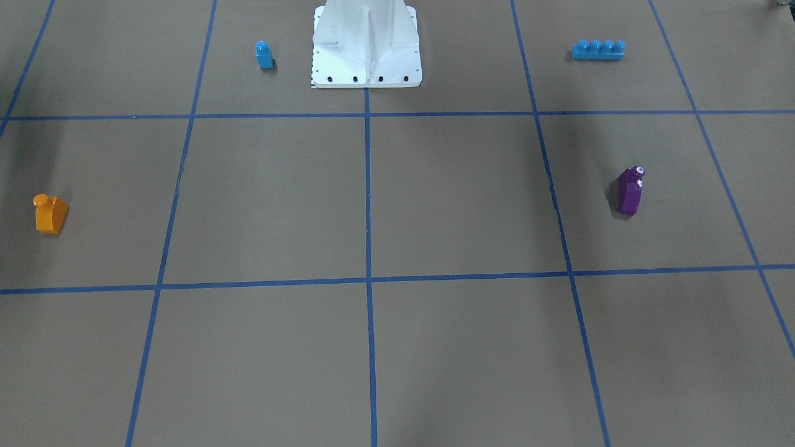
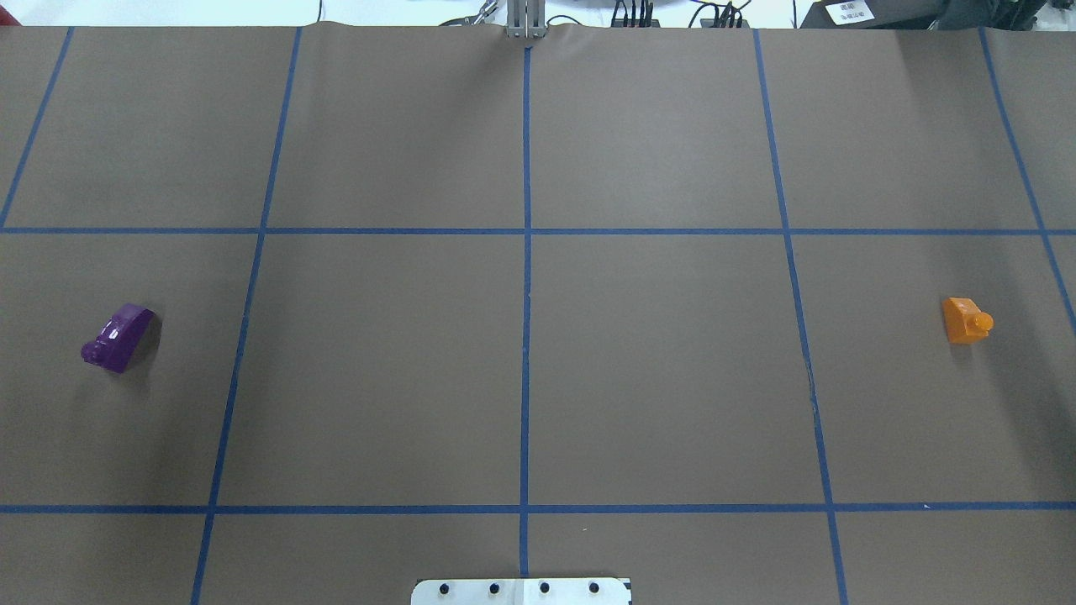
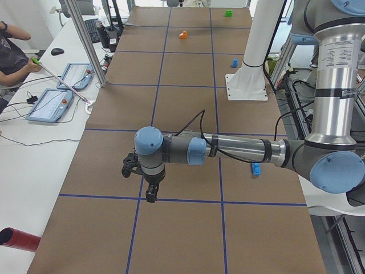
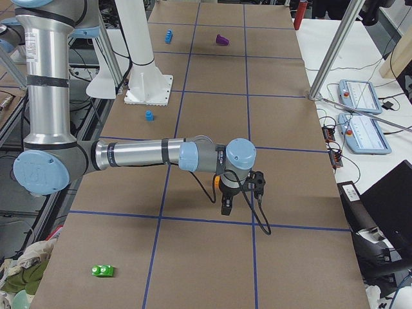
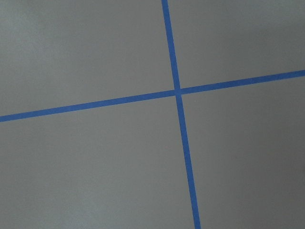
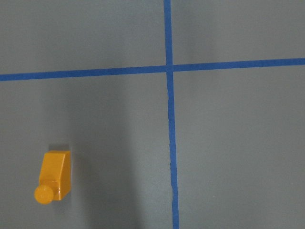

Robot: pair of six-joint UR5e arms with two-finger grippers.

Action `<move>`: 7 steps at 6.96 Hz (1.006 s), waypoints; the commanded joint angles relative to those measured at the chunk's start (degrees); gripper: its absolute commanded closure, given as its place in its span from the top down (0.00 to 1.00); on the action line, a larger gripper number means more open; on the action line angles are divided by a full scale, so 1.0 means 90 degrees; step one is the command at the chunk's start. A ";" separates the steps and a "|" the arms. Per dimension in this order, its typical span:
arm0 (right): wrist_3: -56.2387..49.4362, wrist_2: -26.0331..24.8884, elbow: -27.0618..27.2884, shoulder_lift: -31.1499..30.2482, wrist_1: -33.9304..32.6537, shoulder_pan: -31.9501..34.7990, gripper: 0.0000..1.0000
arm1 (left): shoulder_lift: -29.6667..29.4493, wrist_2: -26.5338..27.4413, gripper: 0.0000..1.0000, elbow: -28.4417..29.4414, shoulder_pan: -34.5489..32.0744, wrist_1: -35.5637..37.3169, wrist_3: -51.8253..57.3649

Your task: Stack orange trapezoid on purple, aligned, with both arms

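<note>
**Operator:** What faults can occur from this state?

**Technician:** The orange trapezoid [image 2: 965,320] sits near the table's [image 2: 656,378] right end and the purple brick [image 2: 118,337] near its left end, well apart. Likely faults:
- Both bricks are glossy and have a sloped side, so a grip across the slope may slip or tip the brick.
- If the slopes face different ways at placement, the stack will be misaligned.
- If the purple brick is not held down during pressing, it may slide.
- The small blue brick [image 1: 264,54] and the long blue brick [image 1: 598,49] near the base are wrong targets.

**Operator:** What cannot be verified?

**Technician:** The left gripper [image 3: 150,197] and right gripper [image 4: 226,207] appear only in the side views, above the mat. I cannot tell whether either is parted or closed. The left wrist view shows only tape lines, with no purple brick. The right wrist view shows the orange trapezoid at lower left. Whether the purple brick stands fully upright is unclear.
</note>
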 commanded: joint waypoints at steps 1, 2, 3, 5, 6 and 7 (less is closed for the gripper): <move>0.0037 0.0012 0.0024 0.0040 0.0000 0.0003 1.00 | -0.0038 0.0077 1.00 -0.0091 0.0000 0.0000 0.0029; 0.0037 0.0012 0.0014 0.0040 0.0000 0.0003 1.00 | -0.0087 0.0069 1.00 -0.0131 0.0000 0.0010 -0.0029; 0.0047 0.0022 0.0053 0.0050 0.0000 0.0003 1.00 | -0.0088 0.0068 1.00 -0.0508 0.0010 0.0000 -0.0049; 0.0057 0.0002 0.0073 0.0108 0.0000 -0.0006 1.00 | -0.0097 -0.0019 1.00 -0.1027 0.0952 -0.0263 -0.0842; 0.0067 0.0012 0.0083 0.0166 0.0000 0.0003 1.00 | -0.0136 -0.0068 1.00 -0.1503 0.1489 -0.0283 -0.1091; 0.0086 0.0002 0.0112 0.0312 0.0000 -0.0006 1.00 | -0.0223 -0.0223 1.00 -0.1585 0.1562 -0.0312 -0.1132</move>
